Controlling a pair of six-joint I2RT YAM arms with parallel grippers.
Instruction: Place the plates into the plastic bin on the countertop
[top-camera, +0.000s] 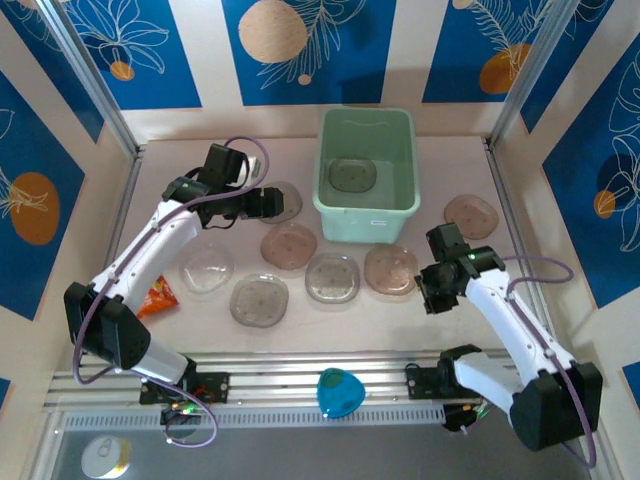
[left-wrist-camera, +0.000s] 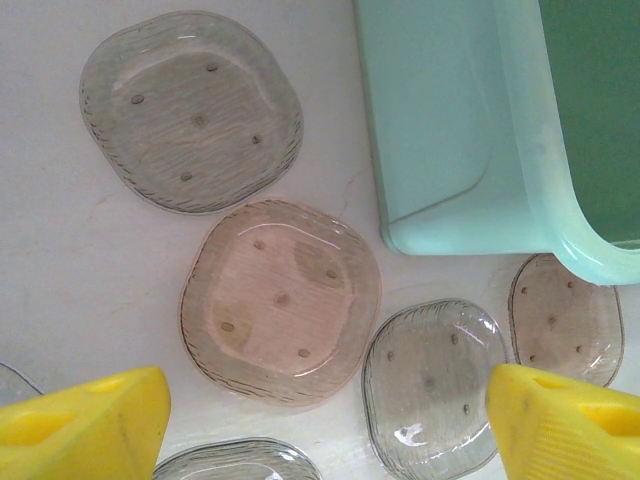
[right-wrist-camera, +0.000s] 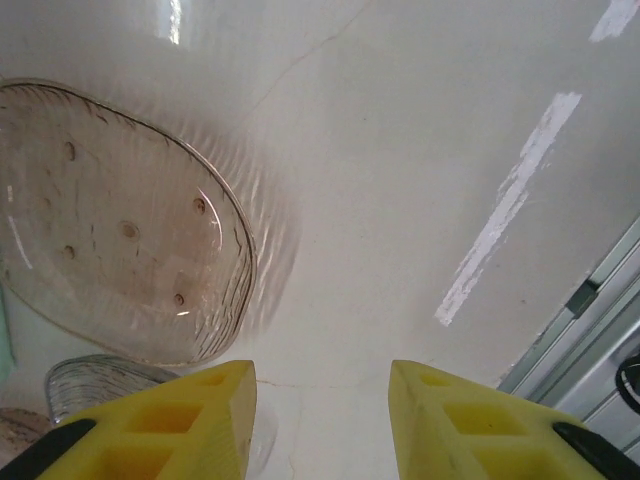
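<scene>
Desk: a pale surface that carries the bin, the loose plates and an orange packet.
Plastic bin: a mint-green tub standing upright at the back centre of the desk.
Binned plate: one greyish dish lies flat on the bin floor, the only plate delivered.
Loose plates: seven lie flat on the desk, apparently unstacked. The grey plate is just left of the bin. The pinkish plate, clear plate and brownish plate sit in front of it. The others are farther out.
Left claw: released and empty, its fingers spread wide as it hovers over the grey plate.
Right claw: released and empty, low over bare desk beside a brownish dish.
Progress: early on, by my reading, with one plate in and seven to go.
</scene>
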